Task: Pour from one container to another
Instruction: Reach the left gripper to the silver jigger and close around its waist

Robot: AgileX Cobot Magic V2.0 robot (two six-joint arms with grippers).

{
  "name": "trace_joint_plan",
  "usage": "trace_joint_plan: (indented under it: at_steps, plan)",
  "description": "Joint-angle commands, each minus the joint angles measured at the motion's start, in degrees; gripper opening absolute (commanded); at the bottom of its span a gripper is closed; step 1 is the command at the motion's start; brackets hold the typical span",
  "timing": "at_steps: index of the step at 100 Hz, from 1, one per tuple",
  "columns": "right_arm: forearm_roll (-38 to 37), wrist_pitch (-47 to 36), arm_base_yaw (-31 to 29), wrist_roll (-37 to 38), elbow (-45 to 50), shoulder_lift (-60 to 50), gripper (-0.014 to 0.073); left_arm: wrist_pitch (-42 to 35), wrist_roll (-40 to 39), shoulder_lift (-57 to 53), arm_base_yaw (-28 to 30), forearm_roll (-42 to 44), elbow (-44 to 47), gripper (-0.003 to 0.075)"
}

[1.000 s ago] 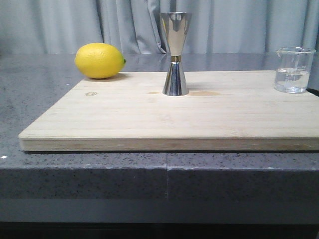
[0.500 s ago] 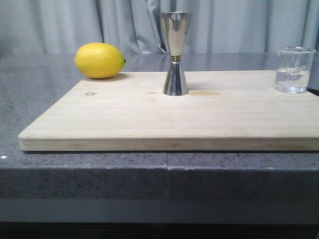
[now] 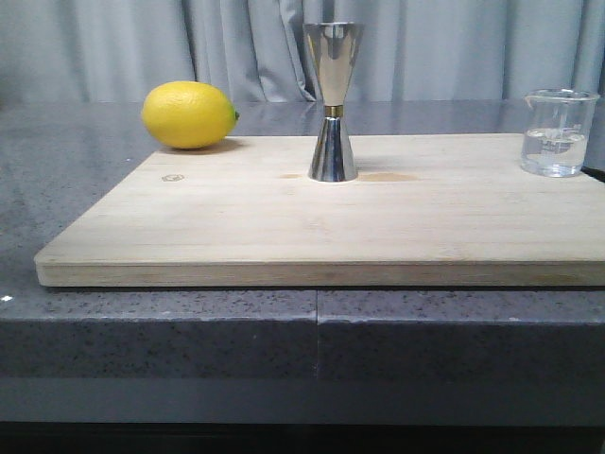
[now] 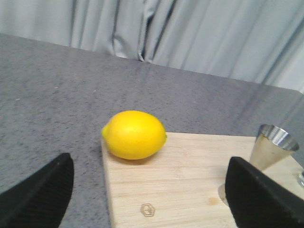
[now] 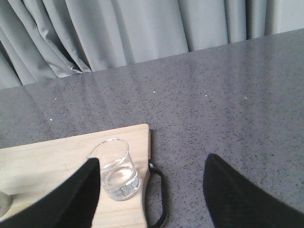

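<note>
- Upright on the wooden cutting board (image 3: 321, 222), the steel jigger (image 3: 332, 102) stood near the board's far edge, about midway along it, with a thin gold band at its waist.
- Off at the board's far right corner sat the glass beaker (image 3: 558, 132), upright, with clear liquid in its lower part; it was well apart from the jigger.
- At the far left corner, a yellow lemon (image 3: 189, 114) lay on its side, partly on the board's edge.
- Under the board was a dark speckled stone counter (image 3: 57, 189), with grey curtains (image 3: 142, 47) behind it.
- From the left wrist camera, the left gripper (image 4: 152, 194) had its jaws spread wide and empty, one black finger (image 4: 40, 194) at each side of the view, the lemon and the jigger ahead of them.
- From the right wrist camera, the right gripper (image 5: 152, 194) was likewise parted and held nothing; the beaker showed just beside one finger (image 5: 66, 199), not touching it.
- Beside the board's corner, a black loop of strap (image 5: 159, 197) lay on the counter.
</note>
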Motion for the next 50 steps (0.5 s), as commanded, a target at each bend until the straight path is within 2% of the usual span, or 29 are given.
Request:
trace_joint_plan:
  at_steps: [1, 15, 50]
  plan:
    - [-0.2, -5.1, -0.3, -0.2, -2.2, 1.0, 0.0425, -8.9, 0.2, 3.2, -5.1, 4.8, -2.1, 0.0607]
    - [-0.2, -5.1, -0.3, -0.2, -2.2, 1.1, 0.0425, -11.2, 0.2, 10.9, -9.9, 11.4, -3.1, 0.0606]
    - [-0.2, -2.3, -0.3, -0.2, -2.2, 1.1, 0.0425, -11.6, -0.2, 25.9, -10.0, 22.5, -11.1, 0.0606]
